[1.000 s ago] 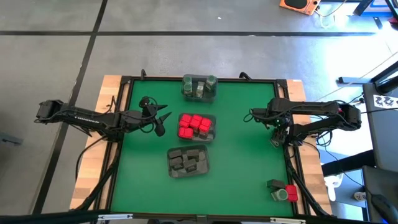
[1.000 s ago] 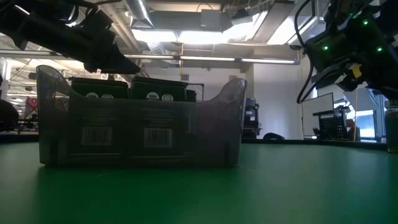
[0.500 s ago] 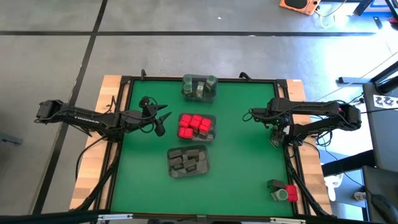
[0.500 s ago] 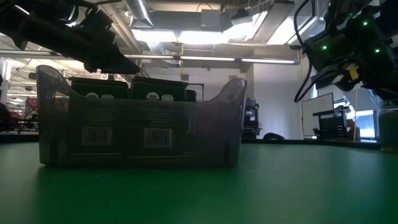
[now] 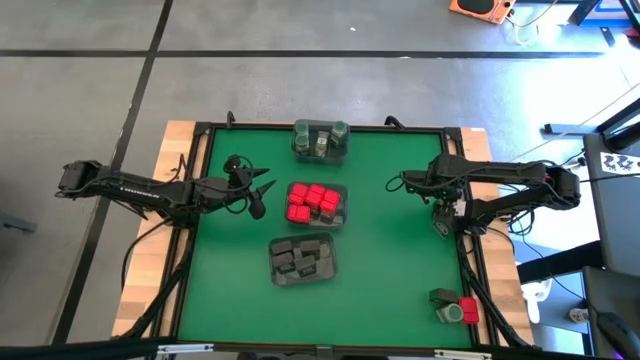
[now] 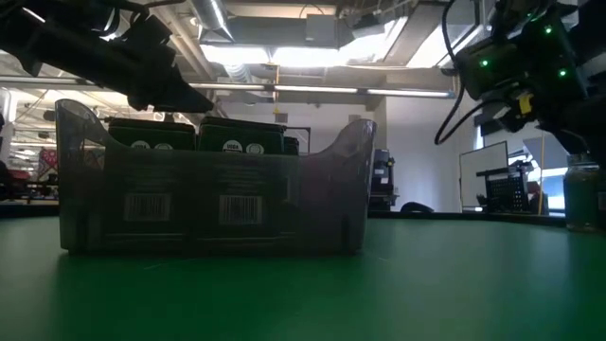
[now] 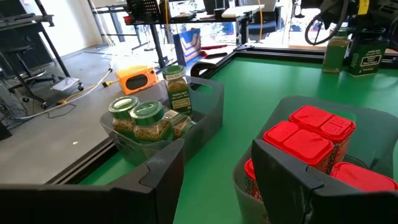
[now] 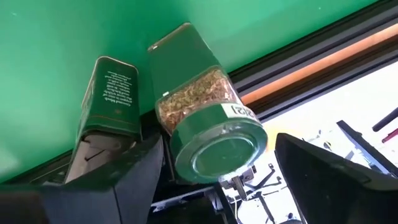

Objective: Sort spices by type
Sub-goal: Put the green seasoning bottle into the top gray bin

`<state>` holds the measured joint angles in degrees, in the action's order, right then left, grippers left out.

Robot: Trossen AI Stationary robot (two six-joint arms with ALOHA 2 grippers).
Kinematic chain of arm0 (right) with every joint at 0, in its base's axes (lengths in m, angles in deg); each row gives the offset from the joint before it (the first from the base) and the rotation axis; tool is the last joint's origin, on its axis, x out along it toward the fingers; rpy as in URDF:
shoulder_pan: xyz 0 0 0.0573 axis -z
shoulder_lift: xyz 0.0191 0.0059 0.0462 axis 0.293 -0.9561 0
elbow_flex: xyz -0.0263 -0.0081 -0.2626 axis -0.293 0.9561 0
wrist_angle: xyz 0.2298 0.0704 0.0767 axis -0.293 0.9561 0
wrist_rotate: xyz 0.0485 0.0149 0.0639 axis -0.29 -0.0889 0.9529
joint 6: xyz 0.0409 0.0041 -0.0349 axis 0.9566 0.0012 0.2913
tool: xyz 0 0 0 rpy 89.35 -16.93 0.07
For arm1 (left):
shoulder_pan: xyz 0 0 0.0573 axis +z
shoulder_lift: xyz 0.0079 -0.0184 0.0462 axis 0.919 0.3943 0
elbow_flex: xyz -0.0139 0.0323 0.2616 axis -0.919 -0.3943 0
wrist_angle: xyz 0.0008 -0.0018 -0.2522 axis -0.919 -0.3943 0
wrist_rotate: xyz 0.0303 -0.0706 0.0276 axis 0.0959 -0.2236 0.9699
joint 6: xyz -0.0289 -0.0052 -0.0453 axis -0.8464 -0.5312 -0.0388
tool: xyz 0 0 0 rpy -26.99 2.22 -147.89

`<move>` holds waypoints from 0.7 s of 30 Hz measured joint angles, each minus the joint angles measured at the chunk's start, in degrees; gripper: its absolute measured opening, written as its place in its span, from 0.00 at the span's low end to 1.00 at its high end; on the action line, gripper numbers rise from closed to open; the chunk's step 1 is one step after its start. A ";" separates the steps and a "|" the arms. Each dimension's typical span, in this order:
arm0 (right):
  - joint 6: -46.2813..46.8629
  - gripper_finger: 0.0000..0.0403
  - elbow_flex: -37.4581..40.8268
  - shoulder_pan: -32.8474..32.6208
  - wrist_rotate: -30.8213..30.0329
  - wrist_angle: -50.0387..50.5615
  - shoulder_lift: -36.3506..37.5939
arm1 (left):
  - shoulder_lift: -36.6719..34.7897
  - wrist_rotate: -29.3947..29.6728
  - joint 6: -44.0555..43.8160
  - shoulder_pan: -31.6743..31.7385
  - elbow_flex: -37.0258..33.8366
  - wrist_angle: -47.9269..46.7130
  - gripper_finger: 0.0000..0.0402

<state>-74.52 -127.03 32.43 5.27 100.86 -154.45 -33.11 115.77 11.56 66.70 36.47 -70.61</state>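
Observation:
Three clear trays stand mid-table: green-lidded jars (image 5: 320, 140) in the far one, red boxes (image 5: 316, 202) in the middle one, dark tins (image 5: 302, 258) in the near one. At the table's right edge a green-lidded jar (image 8: 208, 121) stands upright on its base beside a dark green tin (image 8: 109, 99). My right gripper (image 5: 442, 221) points steeply down over that jar, open, one finger (image 8: 127, 171) on each side of the lid with a narrow gap at both. My left gripper (image 5: 262, 197) hovers open and empty just left of the red tray (image 7: 292, 186).
A dark tin (image 5: 442, 297), a red box (image 5: 469, 309) and a green jar (image 5: 453, 315) sit loose at the near right corner. The black rail (image 8: 298, 68) runs right behind the jar and tin. Bare green mat (image 5: 390, 250) lies between the trays and the right arm.
In the low view my right gripper has drawn a little up and tipped, and the jar at the table's right edge shows more fully below it than before. The trays have kept their places.

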 joint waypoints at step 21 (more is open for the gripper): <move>0.72 0.56 0.52 0.00 -0.88 -0.91 -3.28 | -0.01 -0.01 -0.06 0.00 0.00 -0.03 0.45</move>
<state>-73.79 -126.51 32.43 4.39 99.96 -157.73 -33.12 115.76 11.50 66.70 36.47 -70.64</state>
